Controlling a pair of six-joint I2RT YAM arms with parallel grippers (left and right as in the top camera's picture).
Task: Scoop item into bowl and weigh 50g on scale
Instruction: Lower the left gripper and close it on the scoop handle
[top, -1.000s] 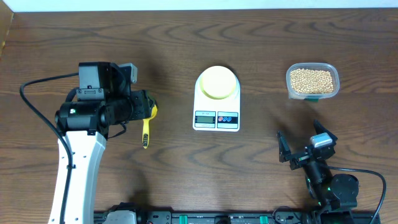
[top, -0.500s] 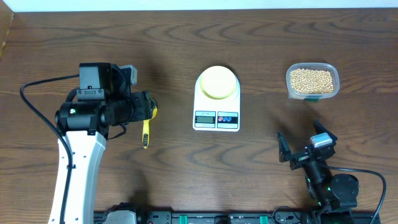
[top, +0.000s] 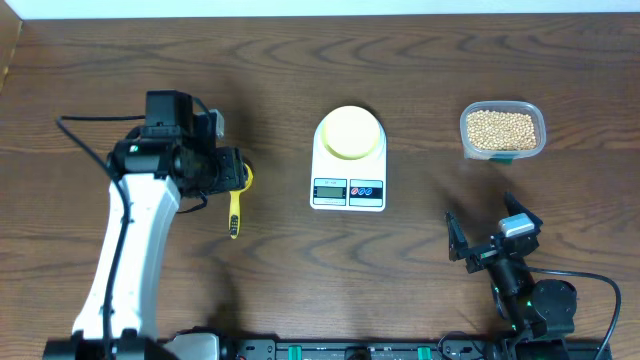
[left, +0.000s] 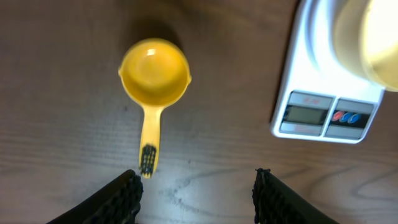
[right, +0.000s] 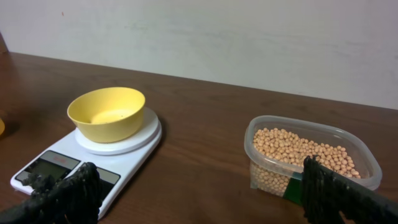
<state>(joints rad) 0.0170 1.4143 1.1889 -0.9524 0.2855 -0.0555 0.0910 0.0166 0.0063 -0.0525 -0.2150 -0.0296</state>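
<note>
Jaws on both arms stand apart and hold nothing. Nearest, at the near right of the table (top: 300, 60), the right gripper (top: 487, 232) hangs in the air, well short of the work. Its wrist view looks out between spread fingers (right: 68, 196) toward the scale and the container. I judge this a waiting pose that keeps it off the route from container to bowl.

On the left, a little farther out, the left gripper (left: 196, 186) hovers above the yellow scoop (left: 153, 71), pointing down. The scoop lies flat on the wood with its cup far and its handle running near. In the wrist view the handle's near end sits between the open fingers, closer to the left one and touched by neither. That line-up reads as the approach to a grasp on the handle, which would leave the cup free for digging. The cup is empty.

At the middle of the table lies the scale (top: 348, 190), display and buttons facing near; the digits are too small to read. The bowl (top: 350, 132) sits on its far, round platform, so whatever is tipped in gets weighed at once. It looks empty.

At the far right, about level with the bowl and well apart from the scale, the beans (top: 502, 128) fill the clear container (right: 261, 177). By the look of it none has been scooped yet.
</note>
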